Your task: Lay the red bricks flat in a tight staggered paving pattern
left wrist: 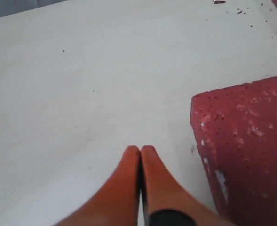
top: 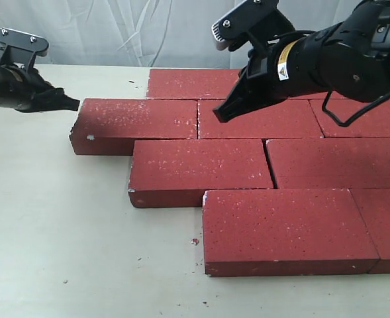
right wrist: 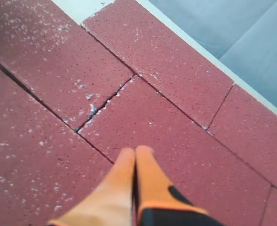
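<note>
The red bricks [top: 201, 172] all lie flat on their broad faces on the pale tabletop [top: 62, 232], filling its middle and right side. Each has its long axis running left to right. They sit in four rows from far to near, and each row is offset sideways from the next, so the end joints do not line up.

By count, the near row shows two bricks, the next row two, and the row beyond that three. The far row shows one plainly, with the rest hidden behind the right arm, which makes eight that can be counted with certainty. The right-hand bricks are cut off by the frame edge. Most joints look tight, with a thin dark gap between the two bricks of the second row from the near side.

The left pincer [top: 74, 104] has its tips pressed together and holds nothing. It is low, just beside the left end of the leftmost brick [top: 138, 122]; contact cannot be told.

The right pincer [top: 220, 114] is likewise closed and empty. It points down at the middle brick [top: 261, 122] of the three-brick row, near that brick's left end joint.
</note>
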Controlling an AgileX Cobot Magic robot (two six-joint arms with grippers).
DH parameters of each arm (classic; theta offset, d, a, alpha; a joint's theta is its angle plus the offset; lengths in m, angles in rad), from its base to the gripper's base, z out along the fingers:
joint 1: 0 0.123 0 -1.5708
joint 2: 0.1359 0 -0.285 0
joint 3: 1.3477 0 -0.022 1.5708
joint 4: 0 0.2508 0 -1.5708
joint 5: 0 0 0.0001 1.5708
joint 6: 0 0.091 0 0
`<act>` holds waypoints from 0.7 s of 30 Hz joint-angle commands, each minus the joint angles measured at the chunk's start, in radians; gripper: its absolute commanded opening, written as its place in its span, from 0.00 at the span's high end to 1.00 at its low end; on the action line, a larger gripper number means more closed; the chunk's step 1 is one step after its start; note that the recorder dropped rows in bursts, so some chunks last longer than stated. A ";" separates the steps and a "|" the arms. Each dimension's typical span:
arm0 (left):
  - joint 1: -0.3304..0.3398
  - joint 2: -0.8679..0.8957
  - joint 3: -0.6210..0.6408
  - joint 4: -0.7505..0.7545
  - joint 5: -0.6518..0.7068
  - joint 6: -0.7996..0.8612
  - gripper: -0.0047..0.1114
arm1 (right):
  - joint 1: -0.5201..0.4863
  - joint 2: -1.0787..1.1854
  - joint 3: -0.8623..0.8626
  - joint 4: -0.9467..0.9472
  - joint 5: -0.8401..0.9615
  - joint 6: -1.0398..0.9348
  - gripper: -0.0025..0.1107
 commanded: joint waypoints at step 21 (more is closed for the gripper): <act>-0.202 -0.310 -0.009 0.060 0.605 -0.004 0.96 | 0.023 -0.007 -0.259 0.009 0.578 -0.168 0.98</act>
